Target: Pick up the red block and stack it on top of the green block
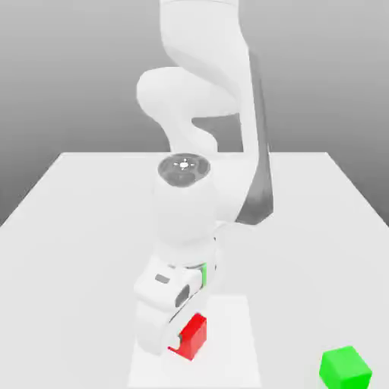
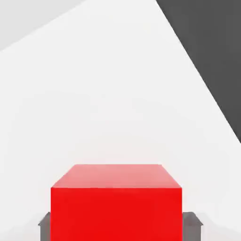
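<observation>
my jaws (image 2: pixel 116 230) are closed against both sides of the red block (image 2: pixel 116 212), low in the exterior view's middle, while the green block (image 1: pixel 346 369) sits at its lower right corner

- My exterior view looks down from above, facing the arm (image 1: pixel 186 205) across the table (image 1: pixel 304 266), well back from it.
- My hand view rides on the hand, facing along the fingers (image 2: pixel 191 227), very near the red block (image 2: pixel 116 214).
- I get the red block and the pale surface around it in both.
</observation>
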Motion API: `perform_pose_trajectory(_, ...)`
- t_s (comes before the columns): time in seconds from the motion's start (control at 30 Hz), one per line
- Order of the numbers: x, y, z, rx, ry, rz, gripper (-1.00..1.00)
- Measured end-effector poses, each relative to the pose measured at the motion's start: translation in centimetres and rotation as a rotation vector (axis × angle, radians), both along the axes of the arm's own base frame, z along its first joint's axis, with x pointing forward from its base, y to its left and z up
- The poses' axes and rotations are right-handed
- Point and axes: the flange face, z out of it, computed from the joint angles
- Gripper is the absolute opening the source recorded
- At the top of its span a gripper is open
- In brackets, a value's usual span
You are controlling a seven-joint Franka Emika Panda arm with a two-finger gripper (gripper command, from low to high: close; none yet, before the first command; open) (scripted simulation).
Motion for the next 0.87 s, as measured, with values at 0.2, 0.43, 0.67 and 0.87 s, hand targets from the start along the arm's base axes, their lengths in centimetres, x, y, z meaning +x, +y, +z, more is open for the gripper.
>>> perform_pose_trajectory(0.2,0.1,0.0,3.4,0.0,-0.001,0.001,-1.0)
perform_pose_trajectory(0.43,4.3,9.1,7.3,-0.002,-0.001,0.0,-1.0)
perform_pose_trajectory(0.67,6.4,23.2,8.1,0.001,-0.001,0.0,-1.0)
perform_pose_trajectory(0.87,6.4,24.0,4.0,0.001,-0.001,0.0,1.0)
